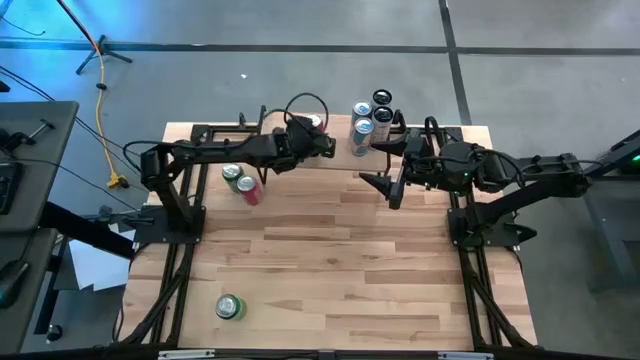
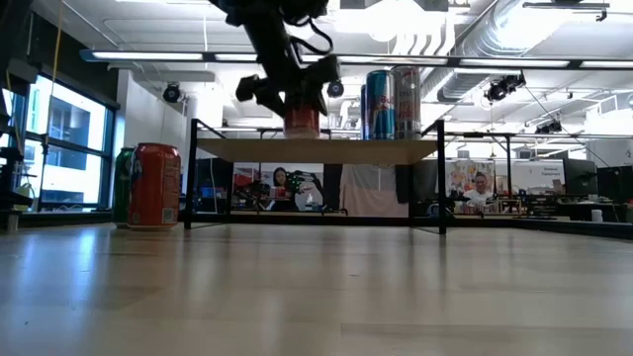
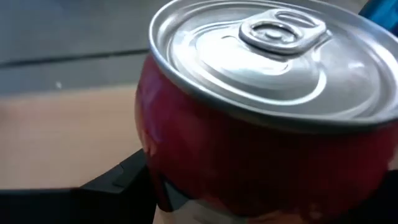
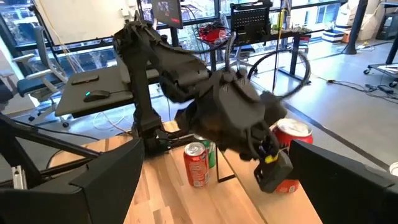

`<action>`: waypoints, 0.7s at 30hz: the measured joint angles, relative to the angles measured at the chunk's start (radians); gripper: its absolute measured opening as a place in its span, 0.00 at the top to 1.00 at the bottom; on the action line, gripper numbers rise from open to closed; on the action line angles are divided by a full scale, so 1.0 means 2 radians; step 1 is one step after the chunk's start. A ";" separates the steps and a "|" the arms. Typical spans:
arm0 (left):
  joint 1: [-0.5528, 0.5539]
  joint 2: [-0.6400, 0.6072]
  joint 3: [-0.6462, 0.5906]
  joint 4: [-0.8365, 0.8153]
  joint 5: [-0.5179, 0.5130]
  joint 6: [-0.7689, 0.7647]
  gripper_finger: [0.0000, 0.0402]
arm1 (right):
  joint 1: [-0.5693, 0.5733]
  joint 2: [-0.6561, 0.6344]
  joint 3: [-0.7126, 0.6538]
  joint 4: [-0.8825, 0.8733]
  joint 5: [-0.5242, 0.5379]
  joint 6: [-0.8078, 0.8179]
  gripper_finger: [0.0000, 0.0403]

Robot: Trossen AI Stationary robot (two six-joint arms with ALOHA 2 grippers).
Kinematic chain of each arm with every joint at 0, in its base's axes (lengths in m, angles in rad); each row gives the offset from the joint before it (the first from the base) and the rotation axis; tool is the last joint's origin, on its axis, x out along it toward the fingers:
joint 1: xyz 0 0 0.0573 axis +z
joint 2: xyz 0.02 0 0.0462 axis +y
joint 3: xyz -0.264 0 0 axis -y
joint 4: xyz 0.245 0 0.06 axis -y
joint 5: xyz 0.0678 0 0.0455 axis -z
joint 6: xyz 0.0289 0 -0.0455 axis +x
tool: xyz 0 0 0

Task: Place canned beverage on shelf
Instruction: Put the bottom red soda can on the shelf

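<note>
Low view: my left hand [image 2: 297, 99] pinches a red can [image 2: 302, 123] on the shelf [image 2: 316, 148]; I'd release only once it sits flat. My right hand [image 1: 392, 185] waits spread.

I count eight cans: five on the shelf [image 1: 330, 150], one red [image 1: 316, 123] and four tall [image 1: 362, 122]; three off it, on the table [image 1: 350, 260].
</note>
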State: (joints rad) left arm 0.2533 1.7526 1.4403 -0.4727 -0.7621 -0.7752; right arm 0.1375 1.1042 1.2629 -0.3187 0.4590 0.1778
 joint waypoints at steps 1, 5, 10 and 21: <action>0.003 -0.005 0.000 0.001 -0.001 0.019 0.39 | 0.000 0.000 0.000 0.000 0.000 0.000 0.04; 0.015 -0.018 0.000 0.013 0.000 0.104 0.39 | 0.000 0.000 0.000 -0.001 0.000 0.001 0.04; 0.036 -0.019 -0.002 0.076 0.048 0.155 0.39 | 0.000 0.000 0.000 0.000 0.000 0.003 0.04; 0.068 0.019 -0.020 0.200 0.123 0.229 0.39 | 0.000 0.000 0.000 -0.001 -0.002 0.025 0.04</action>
State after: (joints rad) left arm 0.3898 1.7896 1.4010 -0.0735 -0.5154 -0.3164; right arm 0.1379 1.1042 1.2629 -0.3206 0.4557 0.2276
